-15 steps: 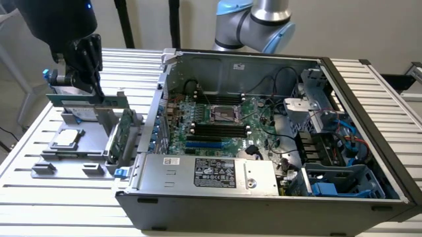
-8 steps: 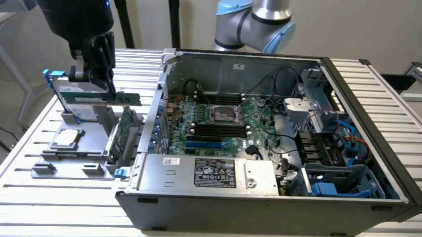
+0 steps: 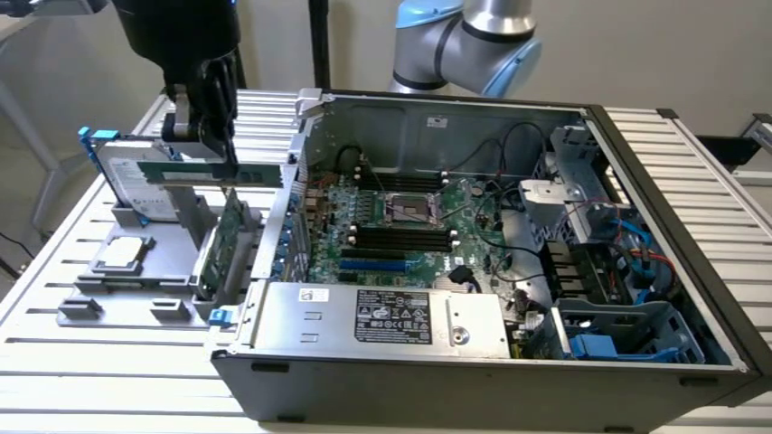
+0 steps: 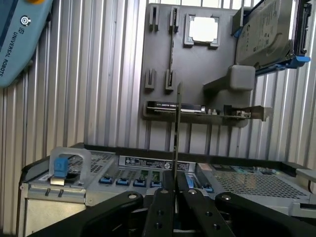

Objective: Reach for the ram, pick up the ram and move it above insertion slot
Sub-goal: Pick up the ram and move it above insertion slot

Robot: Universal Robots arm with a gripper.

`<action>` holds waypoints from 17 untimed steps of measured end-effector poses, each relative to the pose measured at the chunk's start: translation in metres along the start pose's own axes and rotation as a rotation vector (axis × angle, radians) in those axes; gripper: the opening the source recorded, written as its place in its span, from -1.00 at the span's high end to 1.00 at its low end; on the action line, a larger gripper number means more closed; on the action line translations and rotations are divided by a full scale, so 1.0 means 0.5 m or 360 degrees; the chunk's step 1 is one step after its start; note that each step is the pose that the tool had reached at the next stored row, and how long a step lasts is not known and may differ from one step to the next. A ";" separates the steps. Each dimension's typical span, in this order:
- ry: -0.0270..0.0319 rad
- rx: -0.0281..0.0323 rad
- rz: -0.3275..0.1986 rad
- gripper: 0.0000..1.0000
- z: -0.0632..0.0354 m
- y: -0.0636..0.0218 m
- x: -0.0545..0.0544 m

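The hand point(image 3: 205, 136) is closed on the ram point(image 3: 208, 172), which hangs lifted in the exterior view's upper left, above the grey holder point(image 3: 133, 271). Pick-up looks done; carrying it over the motherboard's memory slots point(image 3: 399, 238) remains

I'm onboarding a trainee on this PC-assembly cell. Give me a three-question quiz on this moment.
1. True or false: the black gripper is shut on the long, thin green ram stick.
2. The ram hangs over: A) the grey parts fixture; B) the motherboard inside the case; C) the power supply.
3. Which silver part with blue rails stands on edge on the fixture?

Key: 1 true; 2 A; 3 the hard drive.
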State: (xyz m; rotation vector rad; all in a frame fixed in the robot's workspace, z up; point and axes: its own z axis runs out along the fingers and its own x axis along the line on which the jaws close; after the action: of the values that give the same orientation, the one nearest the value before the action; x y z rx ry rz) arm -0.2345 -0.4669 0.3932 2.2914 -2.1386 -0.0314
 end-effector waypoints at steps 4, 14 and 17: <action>-0.00003 -0.00001 0.0000 0.73 -0.002 -0.023 -0.006; -0.00014 0.00000 0.0000 0.73 -0.007 -0.084 -0.020; -0.00020 0.00001 0.0000 0.73 -0.008 -0.103 -0.024</action>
State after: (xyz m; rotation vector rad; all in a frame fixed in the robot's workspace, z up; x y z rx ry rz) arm -0.1841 -0.4515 0.3961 2.2920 -2.1391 -0.0328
